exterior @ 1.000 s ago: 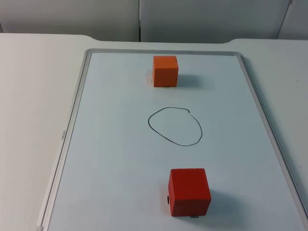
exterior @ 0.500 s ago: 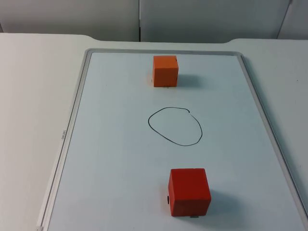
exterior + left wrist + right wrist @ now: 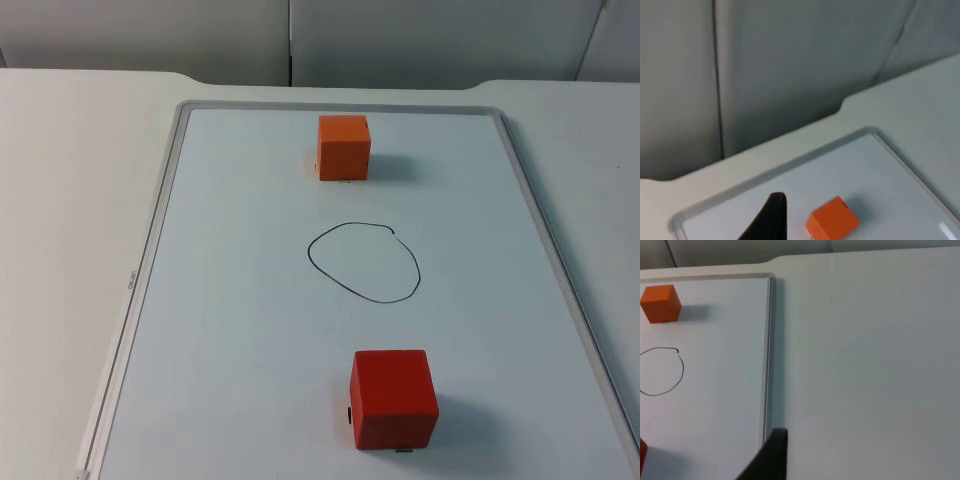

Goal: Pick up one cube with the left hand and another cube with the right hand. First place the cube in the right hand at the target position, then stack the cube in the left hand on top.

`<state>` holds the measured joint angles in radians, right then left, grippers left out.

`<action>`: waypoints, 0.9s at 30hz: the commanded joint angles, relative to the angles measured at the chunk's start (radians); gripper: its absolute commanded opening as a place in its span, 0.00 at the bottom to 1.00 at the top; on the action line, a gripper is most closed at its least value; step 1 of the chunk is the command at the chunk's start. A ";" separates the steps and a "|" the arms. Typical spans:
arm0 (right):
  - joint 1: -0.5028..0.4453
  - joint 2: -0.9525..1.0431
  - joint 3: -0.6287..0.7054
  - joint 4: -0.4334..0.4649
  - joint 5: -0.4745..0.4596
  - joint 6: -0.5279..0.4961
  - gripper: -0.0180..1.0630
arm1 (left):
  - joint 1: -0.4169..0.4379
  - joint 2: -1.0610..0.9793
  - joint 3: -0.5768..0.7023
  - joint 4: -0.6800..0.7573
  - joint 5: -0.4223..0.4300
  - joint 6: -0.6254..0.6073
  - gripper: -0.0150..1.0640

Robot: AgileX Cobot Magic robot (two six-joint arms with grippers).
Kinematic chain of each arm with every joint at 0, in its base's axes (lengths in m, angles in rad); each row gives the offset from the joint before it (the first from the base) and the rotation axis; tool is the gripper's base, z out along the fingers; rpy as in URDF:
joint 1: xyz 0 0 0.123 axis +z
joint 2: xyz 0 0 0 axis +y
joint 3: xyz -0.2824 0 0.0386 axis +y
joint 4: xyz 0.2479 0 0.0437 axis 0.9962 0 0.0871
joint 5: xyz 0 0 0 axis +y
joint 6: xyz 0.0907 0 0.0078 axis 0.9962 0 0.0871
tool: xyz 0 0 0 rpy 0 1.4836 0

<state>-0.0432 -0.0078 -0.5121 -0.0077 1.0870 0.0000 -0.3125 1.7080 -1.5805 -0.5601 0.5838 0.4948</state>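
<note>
- The orange cube (image 3: pixel 344 147) sits at the far end of the white board with a grey metal frame (image 3: pixel 168 190), near the partition wall; the red cube (image 3: pixel 393 397) sits at the near end. Between them, well apart from both, is the hand-drawn black oval (image 3: pixel 363 261) that I take for the target position.
- From my left wrist view, the orange cube (image 3: pixel 832 224) lies just beside my left claw's black fingertip (image 3: pixel 771 220), ahead of it and below. I judge this cube the left claw's pick.
- From my right wrist view, my right claw's black fingertip (image 3: pixel 771 456) hangs over the bare white counter (image 3: pixel 865 355), just outside the board's frame (image 3: pixel 768 355). A sliver of the red cube (image 3: pixel 642 455) shows across the frame from it, so the right claw must travel sideways over the frame to reach it.
- Both cubes are square-sided, with no long axis to align to.
- Whether either claw is released or clenched I cannot tell; neither is grasping a cube.
- A small dark marking on the board's left frame (image 3: pixel 132 279) is too small to read. I see no other labels.
</note>
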 commanded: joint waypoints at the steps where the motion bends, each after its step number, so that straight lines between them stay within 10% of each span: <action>1: -0.007 0.008 0.004 -0.004 -0.007 0.000 0.99 | -0.033 0.074 -0.044 0.036 0.038 -0.066 0.98; 16: -0.007 0.008 0.004 -0.004 -0.007 0.000 0.98 | -0.209 0.586 -0.543 0.371 0.409 -0.393 0.98; 27: -0.007 0.008 0.004 -0.004 -0.007 0.000 0.98 | -0.209 0.770 -0.743 0.400 0.432 -0.643 0.98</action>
<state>-0.0432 -0.0078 -0.5121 -0.0077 1.0870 0.0000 -0.5165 2.4643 -2.3026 -0.1607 1.0131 -0.1140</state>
